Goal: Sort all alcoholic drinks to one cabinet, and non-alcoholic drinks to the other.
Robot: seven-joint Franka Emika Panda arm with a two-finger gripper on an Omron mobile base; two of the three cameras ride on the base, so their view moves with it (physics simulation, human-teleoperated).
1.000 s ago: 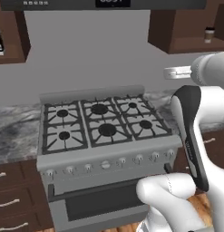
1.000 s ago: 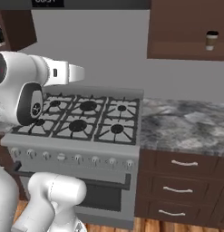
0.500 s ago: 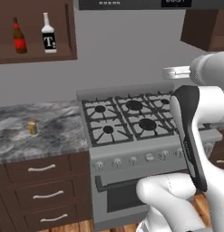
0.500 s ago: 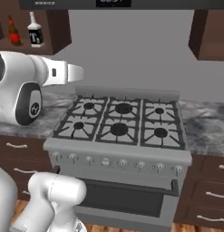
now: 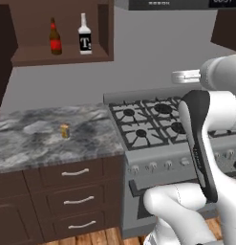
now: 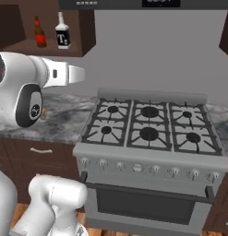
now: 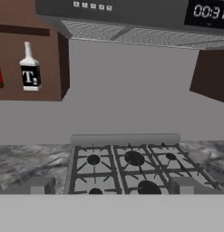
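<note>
Two alcoholic drinks stand on the shelf of an open dark brown wall cabinet: a brown bottle with a red label and a white bottle marked "T". Both bottles also show from the right base, brown bottle and white bottle. A small yellow-orange can stands on the marble counter below, well left of the arm. My gripper is open and holds nothing. It faces the stove, with its fingertips far apart. A second dark cabinet hangs to the right of the hood.
A gas stove with black grates sits right of the counter, its oven door below. A grey range hood with a clock hangs above. Drawers with silver handles line the counter front. My white arm fills the right side.
The whole picture has shifted: the base has driven left. The stove has slid right in both base views. The open cabinet with its bottles and the can stand closer to centre. The gripper stays open.
</note>
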